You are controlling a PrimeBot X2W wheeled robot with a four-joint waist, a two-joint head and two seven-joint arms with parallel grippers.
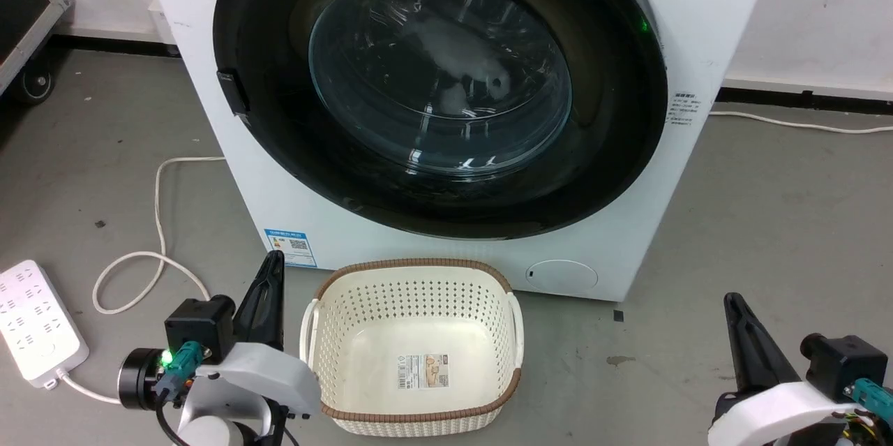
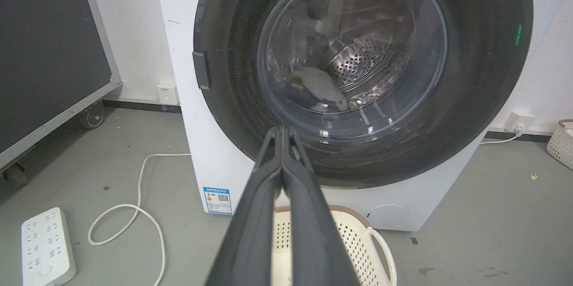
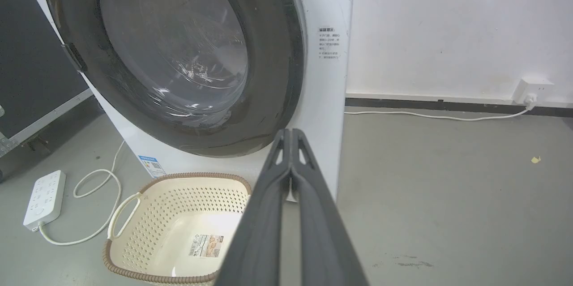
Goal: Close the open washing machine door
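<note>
washing machine door [image 1: 614, 153] lies flush against the front of the white machine [image 1: 202, 6], glass porthole [image 1: 391, 118] facing out. left gripper [image 1: 272, 271] sits low at the left, fingers pressed together on nothing; right gripper [image 1: 736, 310] low at the right, likewise together and empty. cream basket [image 1: 411, 267] stands on the floor [image 1: 767, 223] just before the machine, between them

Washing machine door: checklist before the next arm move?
1. Washing machine door flush with the machine front: ok, no gap seen.
2. Door latched: cannot tell.
3. Left gripper shut, empty, apart from the door: ok.
4. Right gripper shut, empty, apart from the door: ok.
5. Basket on the floor, below the door rim: ok.
6. Power strip apart from the left gripper: ok.
</note>
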